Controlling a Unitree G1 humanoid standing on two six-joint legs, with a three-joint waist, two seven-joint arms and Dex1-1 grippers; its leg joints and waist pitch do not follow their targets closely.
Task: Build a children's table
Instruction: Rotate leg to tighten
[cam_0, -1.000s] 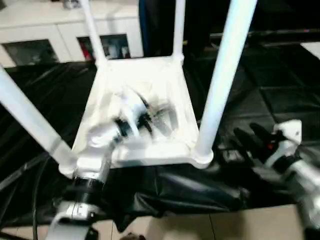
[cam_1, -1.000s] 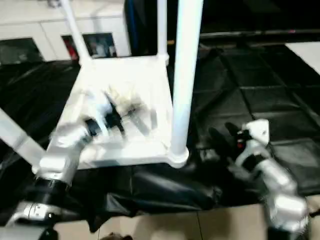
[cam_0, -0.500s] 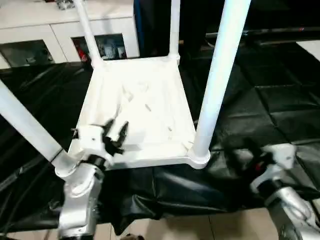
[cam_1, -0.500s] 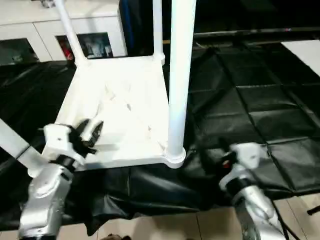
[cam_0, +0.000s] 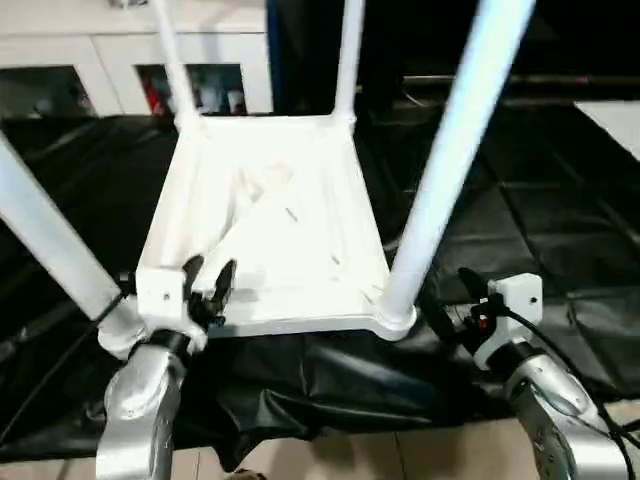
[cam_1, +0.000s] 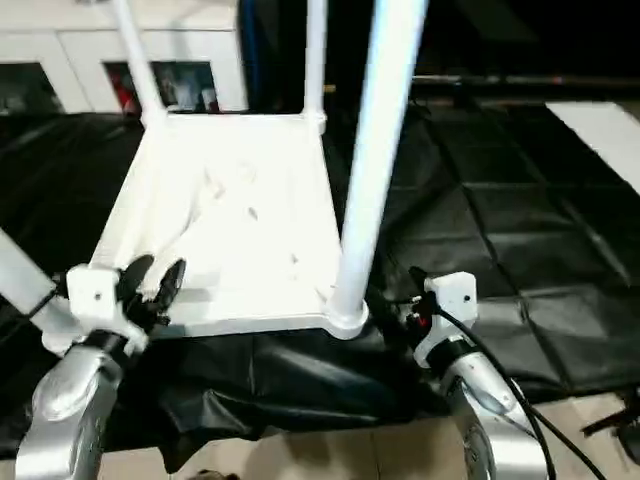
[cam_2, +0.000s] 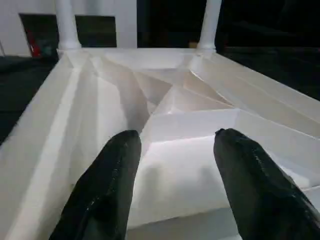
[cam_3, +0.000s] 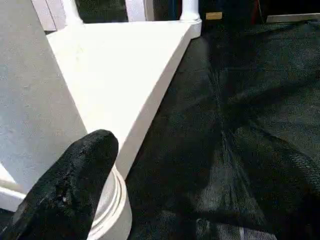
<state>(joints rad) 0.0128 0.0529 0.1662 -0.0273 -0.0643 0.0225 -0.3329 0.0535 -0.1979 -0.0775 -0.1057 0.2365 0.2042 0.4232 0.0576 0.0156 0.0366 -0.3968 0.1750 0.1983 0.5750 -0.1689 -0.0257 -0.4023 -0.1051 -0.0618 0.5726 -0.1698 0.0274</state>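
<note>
Because all four legs already stand in their corner sockets, we judge that the main risk now is disturbing what is built. The tabletop (cam_0: 270, 225) lies underside up on the black-draped work table (cam_0: 560, 200), and its tall legs make it top-heavy against a sideways knock. Our right gripper (cam_0: 450, 300) sits just beside the near right leg (cam_0: 440, 190), at about four o'clock from that leg's socket (cam_0: 395, 320). A swing toward nine o'clock could strike the leg low down and lever it loose or slide the whole piece over the slippery cloth. Our left gripper (cam_0: 208, 285) hangs over the near edge of the tabletop, at about one o'clock from the near left leg (cam_0: 55, 250). A careless drop there could press on the rim and tip the far side up.

Both forearms reach forward from six o'clock, roughly level, with wrists aimed toward twelve. Our left claw stands apart and holds nothing. The left wrist view shows its two black fingers (cam_2: 107, 185) spread over the ribbed underside with bare plastic between them. Our right claw is also apart and empty, with one finger (cam_3: 70, 185) close to the leg's base, though we cannot tell whether it touches.
</note>
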